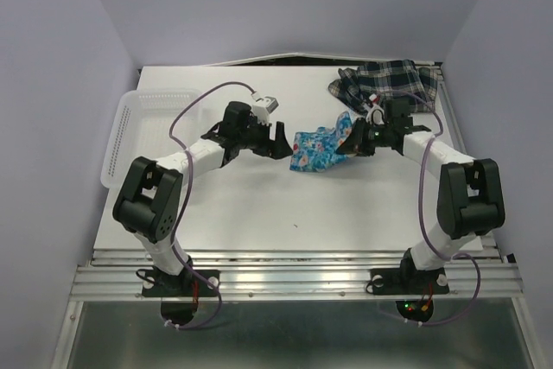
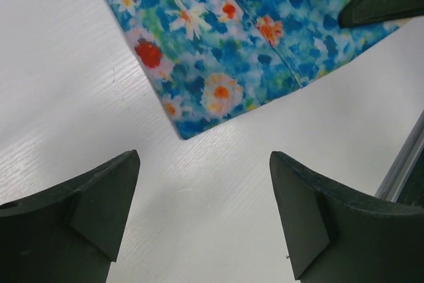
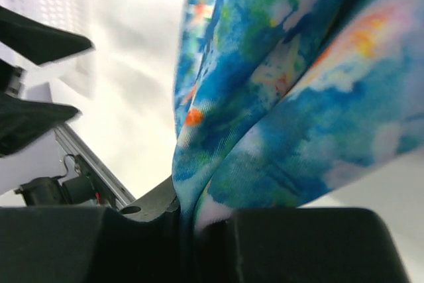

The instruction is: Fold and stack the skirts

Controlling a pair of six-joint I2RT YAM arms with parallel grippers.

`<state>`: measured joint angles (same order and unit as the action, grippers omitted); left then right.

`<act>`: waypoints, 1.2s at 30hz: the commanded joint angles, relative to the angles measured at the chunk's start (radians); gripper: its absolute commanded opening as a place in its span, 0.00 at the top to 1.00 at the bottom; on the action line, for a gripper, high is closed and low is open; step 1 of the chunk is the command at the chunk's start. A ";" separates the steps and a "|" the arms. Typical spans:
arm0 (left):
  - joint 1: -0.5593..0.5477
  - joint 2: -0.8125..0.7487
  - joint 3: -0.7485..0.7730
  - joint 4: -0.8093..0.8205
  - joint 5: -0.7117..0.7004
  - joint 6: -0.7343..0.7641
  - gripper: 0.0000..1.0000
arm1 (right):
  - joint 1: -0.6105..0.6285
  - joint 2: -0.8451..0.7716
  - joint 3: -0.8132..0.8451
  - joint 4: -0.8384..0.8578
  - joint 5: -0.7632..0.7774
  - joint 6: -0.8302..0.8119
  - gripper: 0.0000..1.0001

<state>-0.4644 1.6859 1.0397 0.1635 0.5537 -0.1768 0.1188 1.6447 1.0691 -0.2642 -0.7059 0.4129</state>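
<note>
The floral skirt (image 1: 320, 146) (image 2: 232, 44) (image 3: 298, 84), bright blue with red and white flowers, lies near the middle of the counter (image 1: 259, 205), between the tips of the two arms. Its left part rests flat on the white surface; the left wrist view shows a stitched seam running across it and one corner pointing toward the camera. Its right edge is raised off the counter. The right fingers (image 1: 354, 140) (image 3: 192, 223) are clenched on it, and their own view shows a bunched fold of the blue cloth pinched between them. One of them also shows at the top right corner of the left wrist view, over the cloth. The left fingers (image 1: 278, 139) (image 2: 204, 160) are released, spread wide and grasping nothing. In their own view they hover over bare counter just beside the skirt's near corner, apart from it. The plaid skirt (image 1: 389, 79), dark with white lines, lies crumpled at the far right corner of the counter, behind the right arm and apart from the floral skirt. A white lattice basket (image 1: 130, 131) sits at the counter's far left edge, beyond the left arm, and both skirts lie outside it, well apart from it. Counted: two skirts, one basket, two arms.
</note>
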 commanded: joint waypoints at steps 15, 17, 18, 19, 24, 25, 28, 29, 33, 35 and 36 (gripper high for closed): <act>-0.039 -0.080 -0.060 0.140 -0.001 -0.196 0.11 | -0.010 -0.327 -0.256 -0.037 0.189 0.145 0.88; -0.054 -0.055 -0.015 0.108 -0.003 -0.191 0.14 | -0.010 -0.330 -0.277 -0.059 0.200 0.142 0.45; -0.059 -0.048 -0.004 0.103 -0.003 -0.191 0.14 | -0.010 -0.321 -0.279 -0.079 0.212 0.138 0.38; -0.060 -0.032 0.006 0.103 0.003 -0.196 0.15 | -0.010 -0.306 -0.270 -0.107 0.230 0.150 0.29; -0.065 -0.014 0.008 0.105 0.009 -0.191 0.15 | -0.024 -0.220 -0.273 -0.224 0.306 0.168 0.14; -0.065 -0.015 0.006 0.107 0.011 -0.191 0.15 | -0.024 -0.212 -0.284 -0.208 0.287 0.179 0.12; -0.065 -0.023 -0.001 0.114 0.018 -0.193 0.14 | -0.033 -0.206 -0.325 -0.085 0.243 0.196 0.06; -0.065 -0.025 -0.003 0.116 0.018 -0.193 0.14 | -0.042 -0.204 -0.325 -0.084 0.243 0.196 0.02; -0.063 -0.031 -0.007 0.117 0.014 -0.173 0.14 | -0.097 -0.197 -0.333 -0.092 0.256 0.179 0.00; -0.065 -0.029 -0.010 0.119 0.020 -0.168 0.14 | -0.149 -0.227 -0.336 -0.104 0.232 0.143 0.00; -0.063 -0.031 -0.015 0.122 0.023 -0.170 0.14 | -0.150 -0.243 -0.334 -0.107 0.217 0.132 0.00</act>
<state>-0.5289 1.6688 1.0172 0.2569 0.5499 -0.3687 0.0246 1.4498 0.7361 -0.3965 -0.4587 0.5858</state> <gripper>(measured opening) 0.855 0.996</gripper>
